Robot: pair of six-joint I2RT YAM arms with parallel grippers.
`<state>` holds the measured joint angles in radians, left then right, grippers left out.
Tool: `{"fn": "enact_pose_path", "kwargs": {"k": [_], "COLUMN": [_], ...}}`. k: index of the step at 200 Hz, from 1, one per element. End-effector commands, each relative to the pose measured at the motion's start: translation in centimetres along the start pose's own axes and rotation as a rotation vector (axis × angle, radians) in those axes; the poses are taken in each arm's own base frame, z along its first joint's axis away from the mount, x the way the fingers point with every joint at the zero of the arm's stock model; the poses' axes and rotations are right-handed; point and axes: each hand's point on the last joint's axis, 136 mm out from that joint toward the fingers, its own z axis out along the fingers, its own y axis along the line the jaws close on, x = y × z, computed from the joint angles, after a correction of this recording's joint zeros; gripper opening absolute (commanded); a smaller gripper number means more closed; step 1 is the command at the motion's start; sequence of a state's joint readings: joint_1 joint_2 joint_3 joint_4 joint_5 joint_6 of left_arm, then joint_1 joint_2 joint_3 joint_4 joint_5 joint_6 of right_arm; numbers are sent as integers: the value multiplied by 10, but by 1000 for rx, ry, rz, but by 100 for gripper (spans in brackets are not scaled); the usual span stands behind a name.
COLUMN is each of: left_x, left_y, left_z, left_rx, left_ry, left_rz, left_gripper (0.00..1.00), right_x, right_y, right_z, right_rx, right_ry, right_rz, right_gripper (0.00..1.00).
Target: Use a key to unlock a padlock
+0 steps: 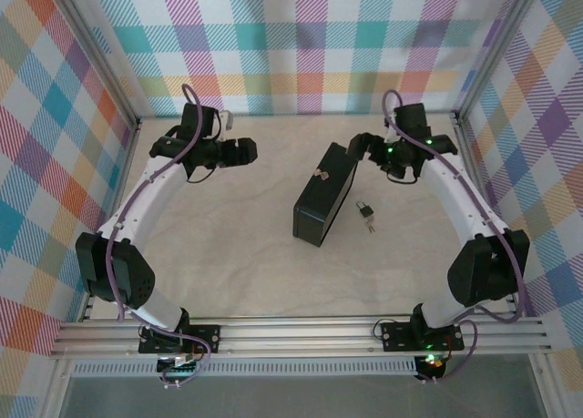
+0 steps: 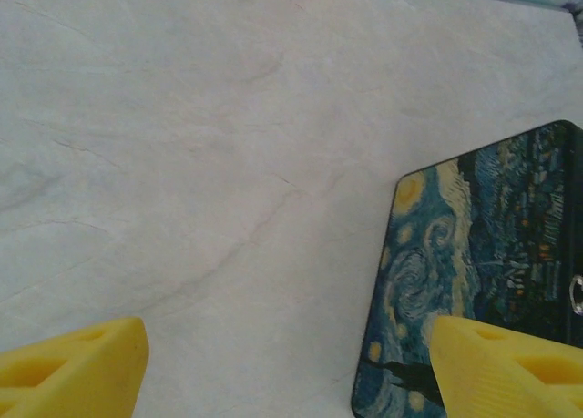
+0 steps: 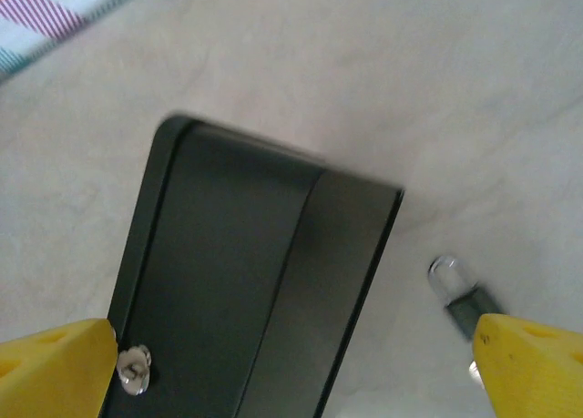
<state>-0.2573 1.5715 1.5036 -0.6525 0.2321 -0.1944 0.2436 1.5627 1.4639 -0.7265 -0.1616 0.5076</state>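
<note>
The tiny padlock point(image 1: 363, 207) lies on the table just right of the dark box point(image 1: 326, 192). The thin silvery key point(image 1: 370, 224) lies right below it. In the right wrist view the padlock point(image 3: 463, 294) shows its silvery shackle and dark body beside my right finger point(image 3: 533, 363), which hides most of the key. My right gripper point(image 3: 293, 331) is open above the box's dark side point(image 3: 246, 281). It hovers at the box's far end point(image 1: 363, 149). My left gripper point(image 2: 287, 338) is open over bare table, left of the Starry Night lid point(image 2: 483, 254), and stays far left of the padlock point(image 1: 246, 151).
A small silver latch point(image 3: 135, 370) sits on the box's side. Plaid walls with aluminium posts point(image 1: 118, 63) enclose the table on three sides. Bare table lies in front of the box toward the arm bases point(image 1: 273, 272).
</note>
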Motion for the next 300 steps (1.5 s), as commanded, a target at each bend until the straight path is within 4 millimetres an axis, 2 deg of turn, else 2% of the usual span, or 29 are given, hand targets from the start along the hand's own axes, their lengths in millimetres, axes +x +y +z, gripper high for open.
{"fn": "enact_pose_path", "kwargs": {"k": [1,56,124,186,223,259,279,300], "left_x": [1,11,23,29,32,32,32,36], "left_y": [-9,-12,-14,-15,-14,-16,-19,-37], "left_z": [0,-3,4,2,1,-1,-2,-5], "left_rx": [58,86,122,131,134,139,161,250], "left_ry": [17,32,58,75,81,81,84,110], "left_rz": [-5,9,16,47,52,54,51,67], "left_gripper": [80,79,79,79,78,78,78,76], "right_x": [19,24,13,22,27,33,37,40], "right_y": [15,30,48,34,20,13,21,30], "right_z": [7,43,61,83,88,82,78,76], "right_rx": [21,58,47,118,191,195,99,-79], "right_ry": [78,130,130,183,219,220,212,200], "right_rz": [65,90,107,118,74,42,45,76], "right_gripper": [100,100,100,98,96,83,76,75]}}
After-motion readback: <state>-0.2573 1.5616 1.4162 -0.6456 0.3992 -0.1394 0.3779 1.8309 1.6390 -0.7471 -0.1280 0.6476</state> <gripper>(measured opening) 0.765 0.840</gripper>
